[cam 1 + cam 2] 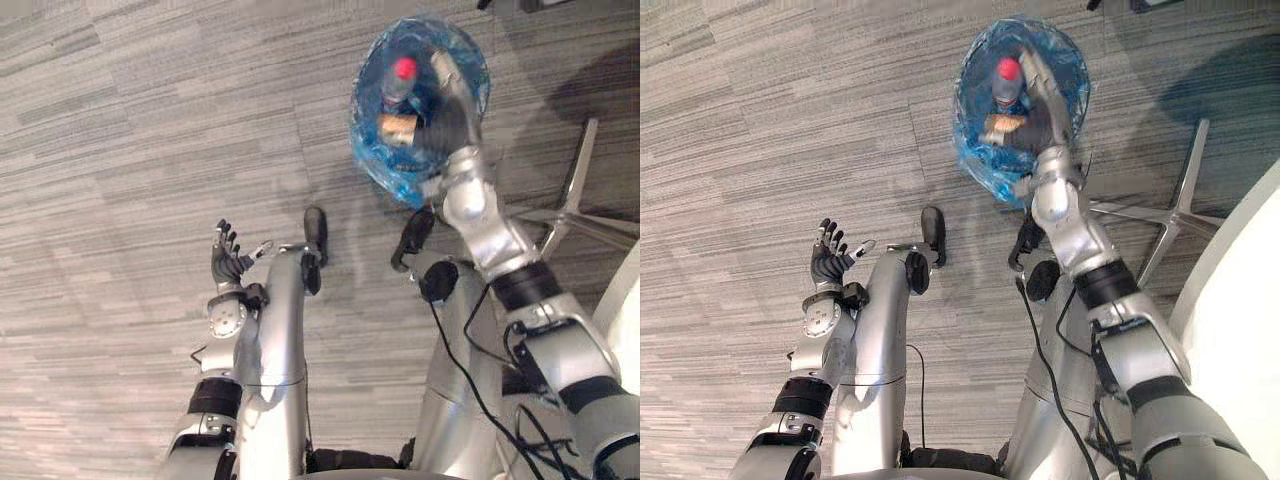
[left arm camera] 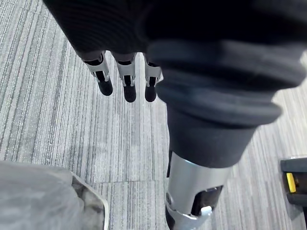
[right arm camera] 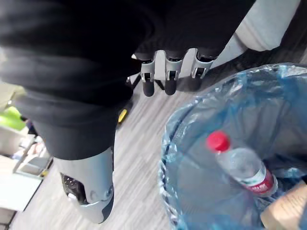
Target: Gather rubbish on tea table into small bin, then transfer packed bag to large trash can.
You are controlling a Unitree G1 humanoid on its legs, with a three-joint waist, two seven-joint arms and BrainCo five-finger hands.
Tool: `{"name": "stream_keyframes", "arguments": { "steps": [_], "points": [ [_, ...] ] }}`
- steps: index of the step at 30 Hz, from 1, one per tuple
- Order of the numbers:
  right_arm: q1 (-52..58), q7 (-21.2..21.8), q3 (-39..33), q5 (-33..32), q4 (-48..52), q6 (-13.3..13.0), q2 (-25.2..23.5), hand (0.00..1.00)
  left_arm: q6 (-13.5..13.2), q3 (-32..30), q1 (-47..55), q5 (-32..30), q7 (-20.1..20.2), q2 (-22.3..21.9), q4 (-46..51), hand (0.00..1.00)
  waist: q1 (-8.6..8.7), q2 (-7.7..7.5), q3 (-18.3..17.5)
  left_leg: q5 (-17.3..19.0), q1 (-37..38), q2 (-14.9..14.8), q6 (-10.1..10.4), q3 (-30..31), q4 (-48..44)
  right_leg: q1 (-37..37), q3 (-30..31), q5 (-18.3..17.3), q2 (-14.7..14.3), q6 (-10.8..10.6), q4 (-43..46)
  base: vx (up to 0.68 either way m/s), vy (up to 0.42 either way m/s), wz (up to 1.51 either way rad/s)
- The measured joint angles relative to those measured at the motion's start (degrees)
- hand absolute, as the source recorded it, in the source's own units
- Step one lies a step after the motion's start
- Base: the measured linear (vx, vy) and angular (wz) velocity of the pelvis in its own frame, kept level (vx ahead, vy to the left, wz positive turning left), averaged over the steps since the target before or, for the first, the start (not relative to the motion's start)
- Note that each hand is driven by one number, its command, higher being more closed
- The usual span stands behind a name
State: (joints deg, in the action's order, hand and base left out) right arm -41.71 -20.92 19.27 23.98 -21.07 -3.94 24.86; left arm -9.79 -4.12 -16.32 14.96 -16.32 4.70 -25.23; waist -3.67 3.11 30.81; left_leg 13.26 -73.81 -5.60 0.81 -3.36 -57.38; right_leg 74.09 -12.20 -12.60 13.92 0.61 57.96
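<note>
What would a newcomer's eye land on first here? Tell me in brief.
The blue bag-lined bin on the grey carpet stands out, with a red-capped bottle and a brown piece of rubbish inside it. The right hand hangs over the bin with straight fingers, while the left hand is spread open above the carpet.

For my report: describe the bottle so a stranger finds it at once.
On the grey carpet stands a bin lined with a blue bag. Inside lies a clear plastic bottle; unlike the brown piece beside it, it has a red cap.
</note>
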Motion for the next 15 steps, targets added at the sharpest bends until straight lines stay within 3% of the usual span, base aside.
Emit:
{"name": "stream_keyframes", "arguments": {
  "steps": [6,10,11,15],
  "points": [
    [0.55,2.39,4.37,9.22,-6.87,0.38,-3.18,0.00,0.00,-0.71,-0.46,-0.93,-0.06,0.03,-1.79,0.00,0.31,-0.22,-0.10,-0.53,0.58,-0.52,0.51,-0.06,1.40,-0.15,-0.11,0.26,-0.72,0.30,-0.89,-0.03,0.000,-0.02],
    [-2.06,2.39,5.46,12.92,-15.44,2.43,-6.29,0.00,-0.07,-1.18,-1.19,-1.00,-0.37,0.10,-2.96,0.00,0.54,-0.27,-0.07,-1.14,0.25,-0.42,1.00,0.11,2.76,0.42,-0.38,0.25,-0.77,0.30,-1.45,-0.03,0.005,0.05],
    [-3.10,2.38,5.50,13.38,-17.18,2.94,-6.50,1.00,-0.13,-1.22,-1.20,-0.98,-0.40,0.11,-2.97,0.00,0.56,-0.29,-0.06,-1.26,0.07,-0.38,1.11,0.13,3.02,0.66,-0.41,0.25,-0.77,0.30,-1.55,-0.03,0.007,0.05],
    [-7.71,1.70,6.33,15.39,-21.43,4.31,-7.09,1.00,-0.81,-2.19,-1.63,-0.87,-0.47,0.25,-2.82,0.00,0.71,-0.36,-0.02,-1.96,-2.06,-0.29,1.36,0.31,3.41,3.01,-0.54,0.25,-0.68,0.30,-1.24,-0.03,0.009,0.06]
  ]
}}
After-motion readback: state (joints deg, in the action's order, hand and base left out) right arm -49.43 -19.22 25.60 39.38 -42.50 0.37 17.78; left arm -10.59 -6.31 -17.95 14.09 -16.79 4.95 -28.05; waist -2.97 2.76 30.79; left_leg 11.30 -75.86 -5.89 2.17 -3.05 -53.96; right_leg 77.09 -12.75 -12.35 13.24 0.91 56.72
